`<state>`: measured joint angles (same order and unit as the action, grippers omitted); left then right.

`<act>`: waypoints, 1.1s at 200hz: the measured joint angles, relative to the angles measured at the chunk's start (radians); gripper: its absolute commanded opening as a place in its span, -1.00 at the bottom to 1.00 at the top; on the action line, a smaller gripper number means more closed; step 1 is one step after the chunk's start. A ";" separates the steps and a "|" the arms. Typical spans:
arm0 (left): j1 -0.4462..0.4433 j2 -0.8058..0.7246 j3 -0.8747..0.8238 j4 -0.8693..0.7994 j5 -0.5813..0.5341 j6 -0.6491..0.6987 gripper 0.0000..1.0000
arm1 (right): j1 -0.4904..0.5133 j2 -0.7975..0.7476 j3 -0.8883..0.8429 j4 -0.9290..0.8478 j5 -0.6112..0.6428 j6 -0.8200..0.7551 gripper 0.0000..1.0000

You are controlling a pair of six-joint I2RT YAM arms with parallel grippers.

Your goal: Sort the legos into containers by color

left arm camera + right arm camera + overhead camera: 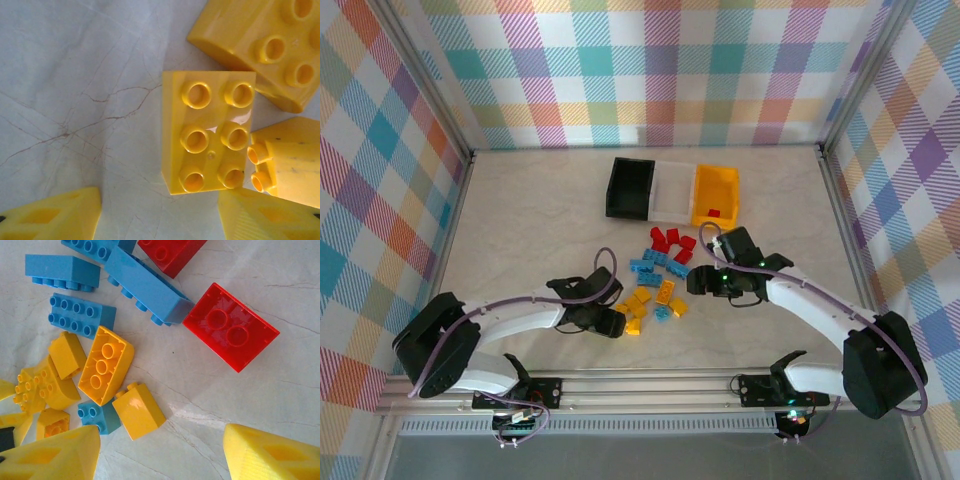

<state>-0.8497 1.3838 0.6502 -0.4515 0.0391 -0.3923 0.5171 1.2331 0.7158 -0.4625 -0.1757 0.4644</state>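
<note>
Left fingers (55, 216): spread and holding nothing, low over the yellow cluster. A six-stud yellow brick (207, 134) lies just ahead, right of the gap's centre. Its studs face up and its long axis runs away from the fingers, so its narrow width faces them. Neighbouring yellow bricks (260, 45) crowd its right side; its left side is bare tabletop (75, 75).

Right fingers (272, 452): also spread and empty. An upturned red brick (231, 326) lies ahead, askew and free but for a blue brick at its left corner. The yellow bin (716, 185), holding one red brick (713, 213), stands nearer the right arm.

Judgement: the left arm suits the yellow brick.
</note>
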 measured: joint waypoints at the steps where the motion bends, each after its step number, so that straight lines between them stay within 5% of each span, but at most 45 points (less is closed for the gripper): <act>1: 0.000 0.001 0.001 -0.001 0.000 0.000 0.28 | 0.000 0.000 0.000 0.000 0.000 0.000 0.33; 105: 0.000 0.090 0.089 -0.086 0.011 0.000 0.38 | 0.000 0.000 -0.017 0.014 0.011 0.000 0.35; 157: -0.010 0.006 0.059 -0.011 0.041 -0.039 0.39 | 0.001 0.000 -0.030 0.031 0.016 0.000 0.35; 220: -0.034 -0.055 0.068 0.013 -0.050 -0.095 0.41 | 0.001 0.016 -0.037 0.061 0.013 0.008 0.35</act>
<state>-0.8833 1.3293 0.7185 -0.4385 -0.0113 -0.4873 0.5179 1.2491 0.6785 -0.4015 -0.1623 0.4721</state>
